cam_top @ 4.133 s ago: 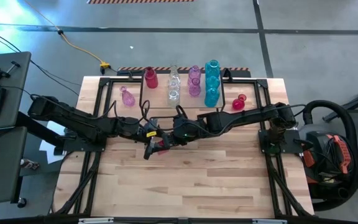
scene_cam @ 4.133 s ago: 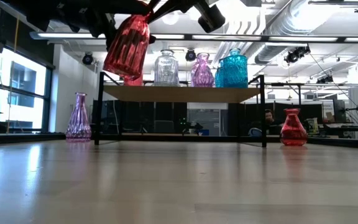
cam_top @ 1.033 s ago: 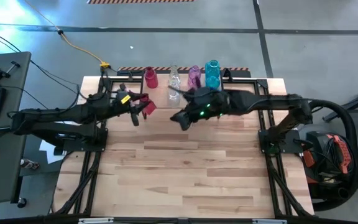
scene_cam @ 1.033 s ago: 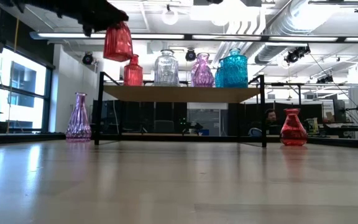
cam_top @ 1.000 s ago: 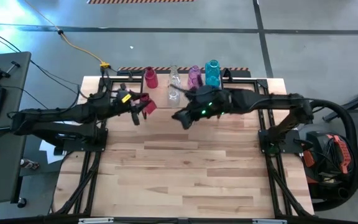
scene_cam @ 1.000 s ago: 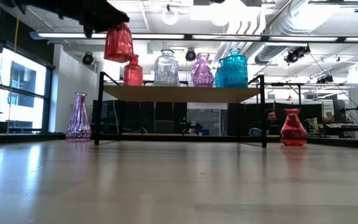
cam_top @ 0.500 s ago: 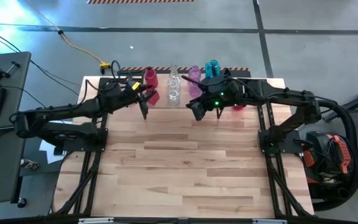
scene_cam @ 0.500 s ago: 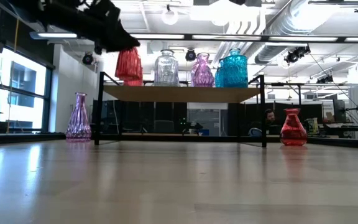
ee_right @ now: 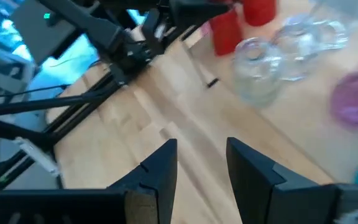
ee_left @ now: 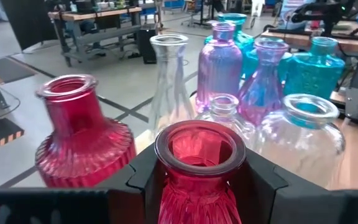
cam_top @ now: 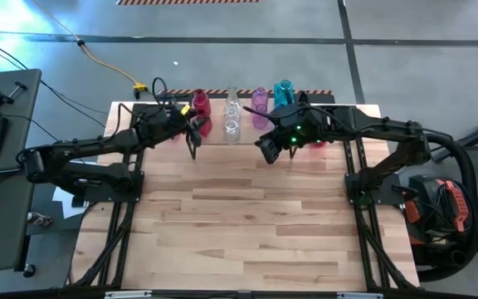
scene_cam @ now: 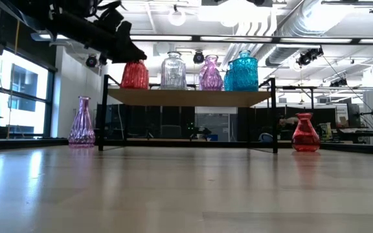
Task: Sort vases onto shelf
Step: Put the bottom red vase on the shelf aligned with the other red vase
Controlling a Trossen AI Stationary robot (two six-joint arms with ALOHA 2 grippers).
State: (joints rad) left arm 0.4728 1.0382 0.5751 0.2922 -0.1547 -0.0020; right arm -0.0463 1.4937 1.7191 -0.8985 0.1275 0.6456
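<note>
The table (cam_top: 247, 224) is bare in front. At the shelf's (scene_cam: 190, 97) left end, a red vase (ee_left: 199, 180) is clamped by the left hand (cam_top: 194, 129) beside a second red vase (ee_left: 82, 146). The right hand (ee_right: 201, 165) is held empty with a narrow gap above the table. Clear, purple and teal vases are lined up behind.

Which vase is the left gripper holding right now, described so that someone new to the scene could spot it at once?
Start at the shelf along the table's far edge and go to its left end, where the left gripper reaches in. The vase it holds is the ribbed red vase nearest the table's middle. Unlike the other red vase beside it, it sits clamped between the dark fingers.
</note>
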